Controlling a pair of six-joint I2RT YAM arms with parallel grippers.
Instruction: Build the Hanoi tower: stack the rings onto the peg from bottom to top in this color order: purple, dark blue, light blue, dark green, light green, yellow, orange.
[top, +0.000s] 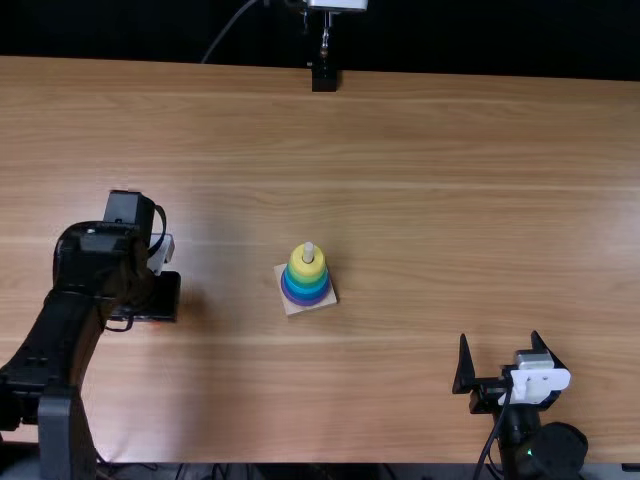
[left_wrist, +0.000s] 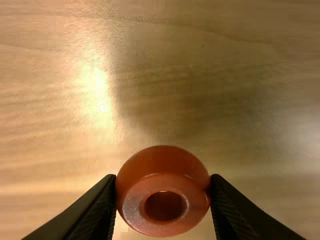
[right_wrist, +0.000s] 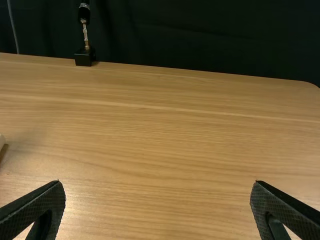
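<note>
In the top view, the peg stands near the middle of the counter, well apart from the left arm. We'd judge the last placement to be the risky one: if the orange ring comes over off centre, its underside could catch the peg's tip, and pushing down then might tip or slide the square wooden base. The yellow ring tops a neat, tapering stack, with green, blue and purple below; we can't firmly separate the two greens. The peg's pale tip pokes out above it.

In the left wrist view, the left gripper is clamped on the orange ring, one finger on each side. Its curved, shiny wall could slip or roll if the grip is uneven, leaving the hole tilted. The ring looks glossy and rounded, with a flat face around a dark hole.

In the right wrist view, the right gripper's fingers are wide apart with nothing between them. If that arm swung in too, the two could bump over the stack.
</note>
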